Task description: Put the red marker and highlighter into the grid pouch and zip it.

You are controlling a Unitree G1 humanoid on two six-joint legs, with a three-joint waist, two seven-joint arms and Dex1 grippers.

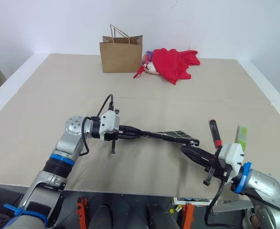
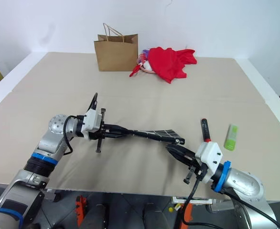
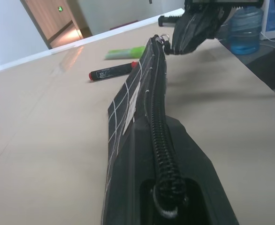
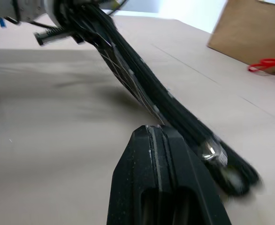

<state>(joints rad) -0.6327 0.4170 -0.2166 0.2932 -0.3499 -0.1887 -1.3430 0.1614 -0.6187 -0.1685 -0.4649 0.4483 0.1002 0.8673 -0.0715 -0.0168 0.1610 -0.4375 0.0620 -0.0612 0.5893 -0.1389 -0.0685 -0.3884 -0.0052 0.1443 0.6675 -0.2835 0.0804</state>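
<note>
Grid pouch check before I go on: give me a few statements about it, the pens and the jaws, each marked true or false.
1. The left gripper holds the grid pouch off the table. True.
2. The red marker is inside the pouch. False: it lies on the table beside the highlighter.
3. The right gripper has its jaws shut near the pouch's far end. True.
4. The highlighter is in the brown paper bag. False: it lies on the table near the right arm.
5. The red cloth covers the pouch. False: it lies beside the bag.

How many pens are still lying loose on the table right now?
2: the red marker beside the right pincer, and the highlighter just past it toward the table's right edge. Neither is in the grid pouch.
</note>
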